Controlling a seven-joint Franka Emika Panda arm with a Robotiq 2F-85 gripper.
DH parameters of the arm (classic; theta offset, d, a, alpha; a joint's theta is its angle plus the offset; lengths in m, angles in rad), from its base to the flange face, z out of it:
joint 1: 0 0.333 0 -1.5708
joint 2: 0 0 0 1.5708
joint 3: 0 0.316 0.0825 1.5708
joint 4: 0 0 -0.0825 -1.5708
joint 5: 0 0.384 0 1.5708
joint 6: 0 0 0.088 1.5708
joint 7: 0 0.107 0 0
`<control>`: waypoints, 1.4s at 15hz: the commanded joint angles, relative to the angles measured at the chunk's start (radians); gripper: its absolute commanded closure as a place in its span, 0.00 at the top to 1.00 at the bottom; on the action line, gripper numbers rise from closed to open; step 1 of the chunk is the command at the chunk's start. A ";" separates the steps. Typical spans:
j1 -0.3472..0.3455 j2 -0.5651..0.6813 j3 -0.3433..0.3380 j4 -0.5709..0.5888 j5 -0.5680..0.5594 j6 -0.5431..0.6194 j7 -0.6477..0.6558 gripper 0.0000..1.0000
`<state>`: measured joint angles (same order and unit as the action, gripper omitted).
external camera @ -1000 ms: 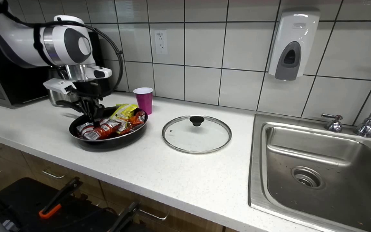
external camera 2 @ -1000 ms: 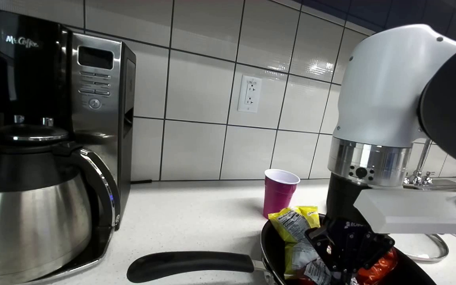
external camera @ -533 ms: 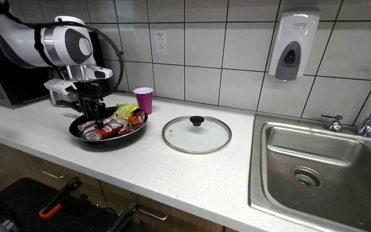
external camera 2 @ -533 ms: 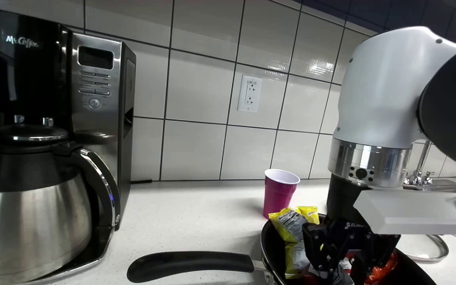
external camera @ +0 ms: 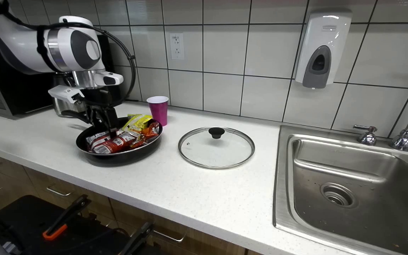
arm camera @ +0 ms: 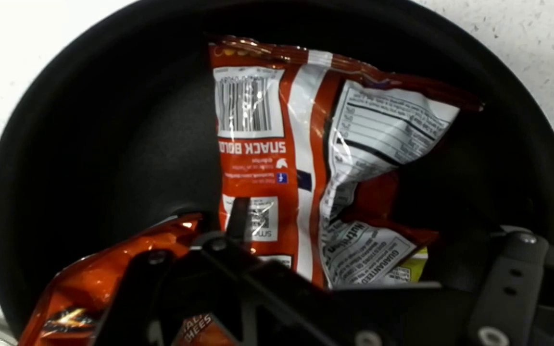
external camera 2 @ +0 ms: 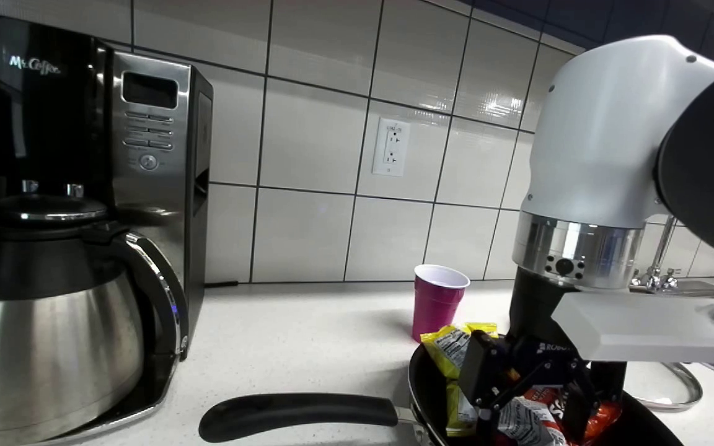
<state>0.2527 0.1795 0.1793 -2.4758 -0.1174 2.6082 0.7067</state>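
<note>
Gripper (external camera 2: 530,422) spread wide over a red snack bag (arm camera: 262,163) in a black pan (external camera: 126,158).
A second ago its two fingers stood close together; now they are well apart, with part of the red snack bag showing between them in an exterior view. Whether either finger touches it, I cannot tell. The bag lies crumpled inside the pan, barcode side up, in nearly the same place as before. In the pan with it, an orange bag (arm camera: 92,276) and a yellow bag (external camera: 137,121) have held their spots. Farther out, a magenta cup (external camera: 159,111) stands near the pan and a glass lid (external camera: 216,150) lies flat on the white counter (external camera: 225,198), neither of them shifted.
</note>
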 commanded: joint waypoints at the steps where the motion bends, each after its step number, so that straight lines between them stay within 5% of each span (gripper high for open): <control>1: 0.022 -0.062 -0.017 -0.027 -0.005 0.011 0.033 1.00; 12: -0.021 -0.230 -0.021 -0.115 -0.030 0.023 0.056 1.00; 21: -0.123 -0.351 -0.042 -0.224 -0.023 0.047 -0.017 1.00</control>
<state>0.1760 -0.0985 0.1423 -2.6375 -0.1242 2.6340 0.7280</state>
